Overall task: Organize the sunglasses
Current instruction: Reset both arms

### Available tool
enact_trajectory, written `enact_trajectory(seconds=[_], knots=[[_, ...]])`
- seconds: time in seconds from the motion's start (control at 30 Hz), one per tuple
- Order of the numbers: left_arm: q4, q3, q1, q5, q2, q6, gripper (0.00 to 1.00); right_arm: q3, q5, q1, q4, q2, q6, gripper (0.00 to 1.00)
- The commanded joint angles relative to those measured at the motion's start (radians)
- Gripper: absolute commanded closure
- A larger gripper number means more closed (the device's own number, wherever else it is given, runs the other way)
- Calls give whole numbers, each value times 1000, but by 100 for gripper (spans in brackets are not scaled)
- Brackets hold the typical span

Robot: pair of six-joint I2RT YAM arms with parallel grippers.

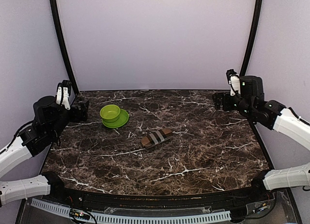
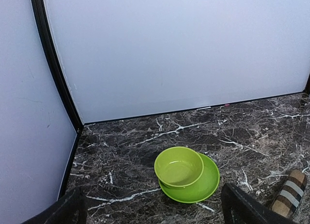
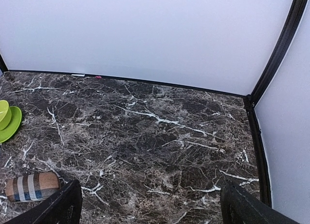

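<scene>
A brown sunglasses case with grey and white stripes (image 1: 157,137) lies closed on the dark marble table (image 1: 203,151) near the middle. It also shows at the lower right of the left wrist view (image 2: 289,194) and the lower left of the right wrist view (image 3: 32,185). No sunglasses show in any view. My left gripper (image 1: 81,110) is open and empty, held above the table's left edge, with its fingertips (image 2: 242,207) spread wide. My right gripper (image 1: 220,101) is open and empty above the far right, with its fingertips (image 3: 63,207) wide apart.
A green bowl (image 1: 110,112) sits on a green plate (image 1: 121,120) at the back left, also in the left wrist view (image 2: 178,166). White walls with black corner posts (image 1: 60,40) enclose the table on three sides.
</scene>
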Motion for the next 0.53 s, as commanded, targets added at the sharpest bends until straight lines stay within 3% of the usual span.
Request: enact_trajectory(seconds=[0.0, 0.5], knots=[[10, -3, 5, -15, 4, 12, 2, -7, -8, 1, 47, 12, -13, 0], [10, -8, 5, -24, 13, 25, 2, -18, 6, 1, 53, 4, -14, 0]])
